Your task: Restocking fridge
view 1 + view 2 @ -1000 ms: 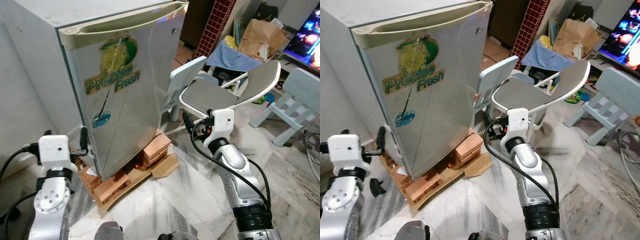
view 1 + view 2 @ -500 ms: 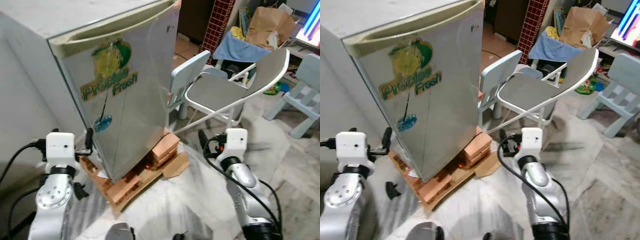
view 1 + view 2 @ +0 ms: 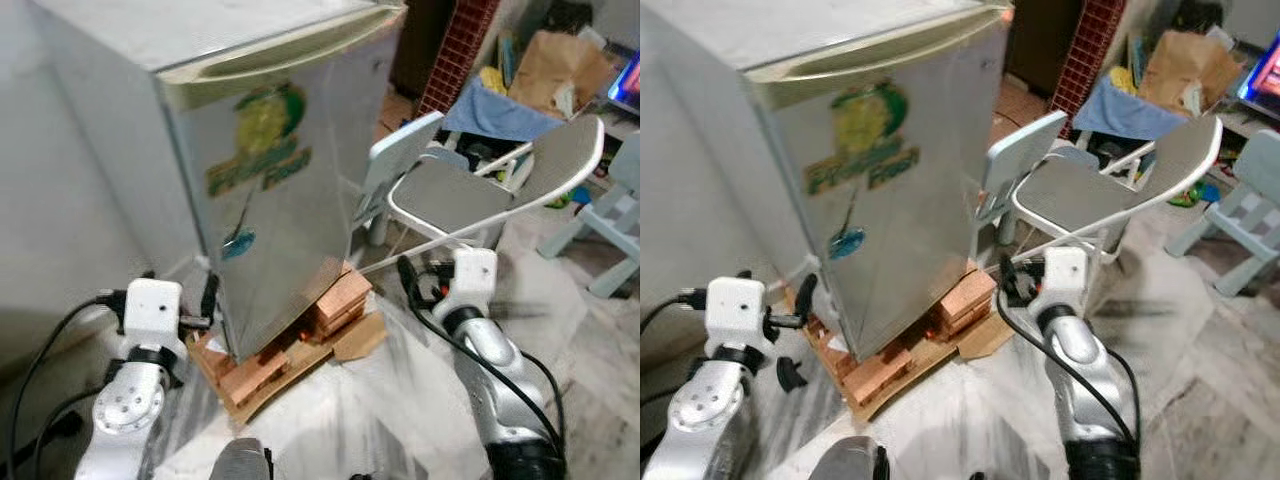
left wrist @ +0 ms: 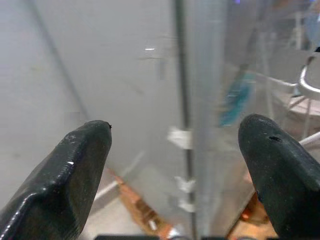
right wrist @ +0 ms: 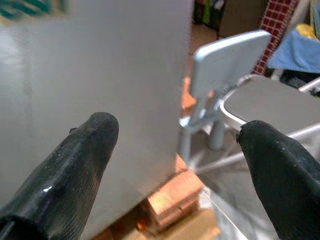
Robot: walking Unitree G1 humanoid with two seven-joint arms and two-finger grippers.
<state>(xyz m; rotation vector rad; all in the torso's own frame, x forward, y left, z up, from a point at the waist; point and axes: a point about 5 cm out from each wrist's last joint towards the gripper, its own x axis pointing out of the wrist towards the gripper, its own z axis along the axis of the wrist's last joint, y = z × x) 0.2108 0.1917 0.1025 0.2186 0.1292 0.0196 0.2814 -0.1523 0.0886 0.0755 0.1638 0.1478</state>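
Silver-grey and closed, the small fridge stands before the robot on a low stack of bricks laid over cardboard, its door bearing a green and yellow fruit sticker, blurred here, and a pale handle strip across the top edge. From the head views the left gripper sits low near the fridge's left corner, and the right gripper sits low at the fridge's right, in front of a grey folding chair. The left wrist view adds the fridge's side wall and door edge close up, framed between two black fingertips spread wide with nothing between them. The right wrist view shows the door face, the bricks and a pale blue child's chair; its fingertips also stand wide apart, gripping nothing. Farther right lie a brown paper bag and blue cloth.
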